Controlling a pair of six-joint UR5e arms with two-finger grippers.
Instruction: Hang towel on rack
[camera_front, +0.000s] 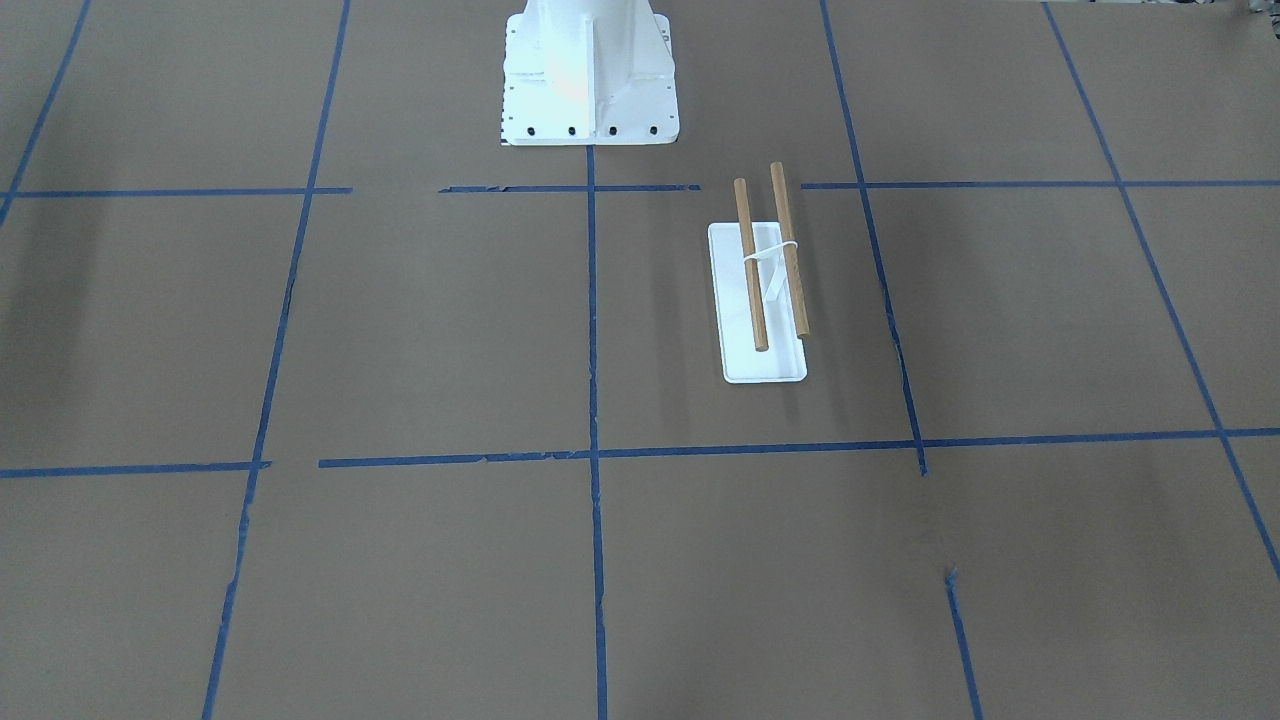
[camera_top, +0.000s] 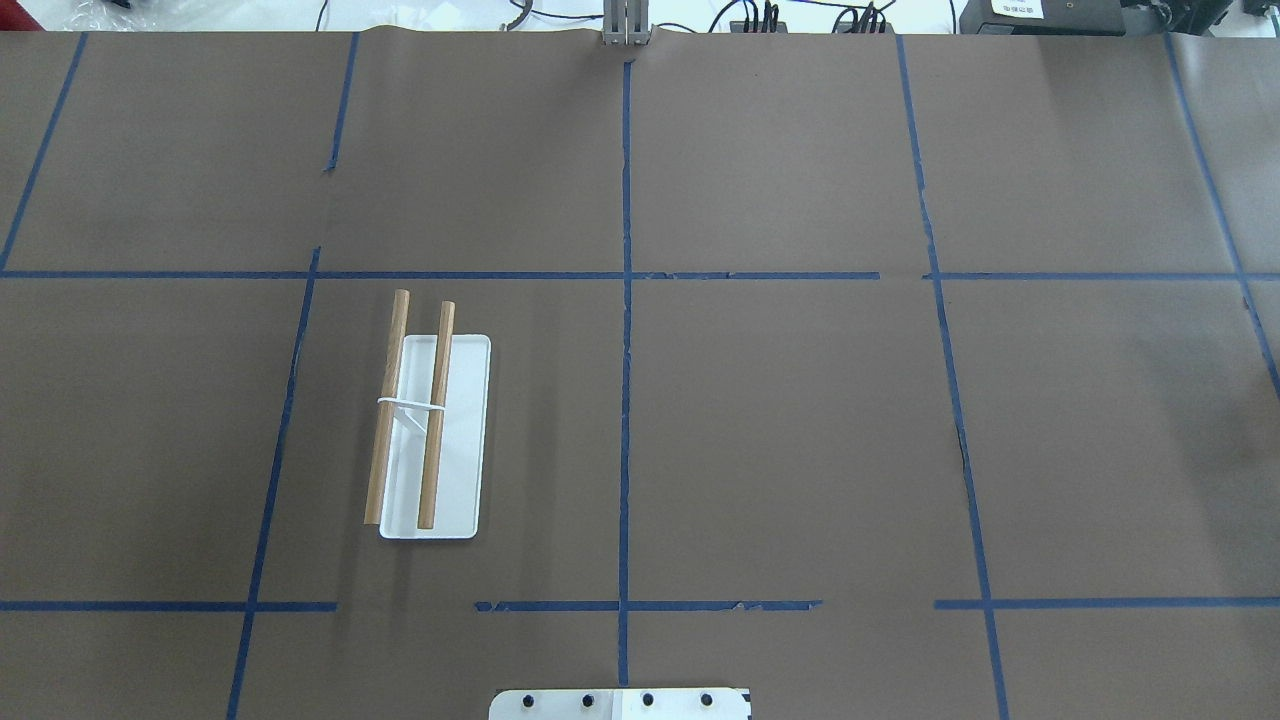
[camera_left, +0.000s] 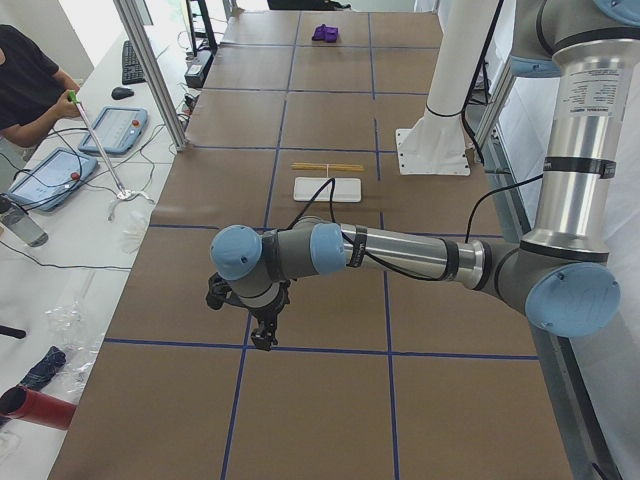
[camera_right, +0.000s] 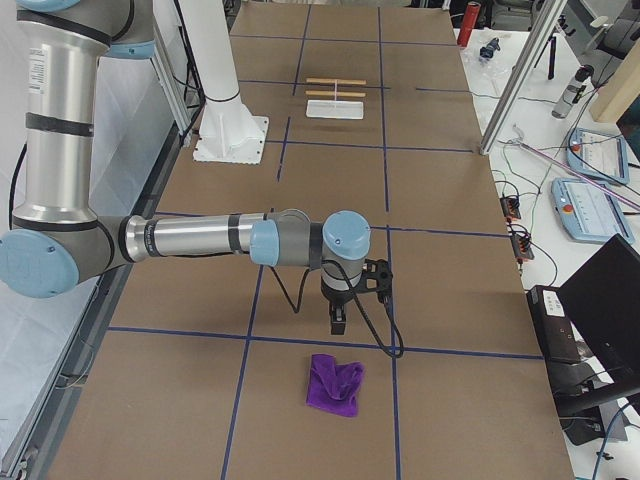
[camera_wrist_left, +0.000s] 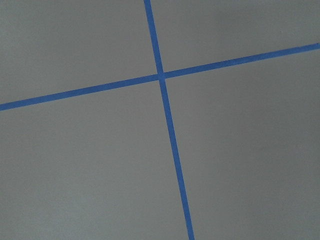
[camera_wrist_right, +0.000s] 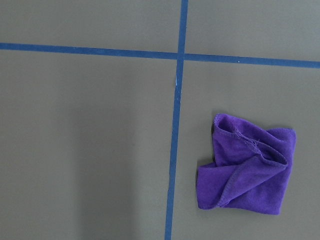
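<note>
The purple towel (camera_right: 334, 386) lies crumpled on the brown table near the robot's right end; it also shows in the right wrist view (camera_wrist_right: 247, 167) and far off in the exterior left view (camera_left: 325, 33). The rack (camera_front: 765, 365) stands on the robot's left half (camera_top: 462, 440), with two bare wooden dowels over its white base. My right gripper (camera_right: 338, 322) hangs above the table a little short of the towel. My left gripper (camera_left: 262, 335) hangs above a tape cross (camera_wrist_left: 161, 76), far from the rack. Both grippers are open.
The white bolted robot pedestal (camera_front: 588, 75) stands at the robot's edge of the table, in the middle. Blue tape lines grid the brown table. An operator (camera_left: 25, 85) sits at a side bench with tablets. Aluminium posts (camera_right: 520, 70) stand along the operators' side.
</note>
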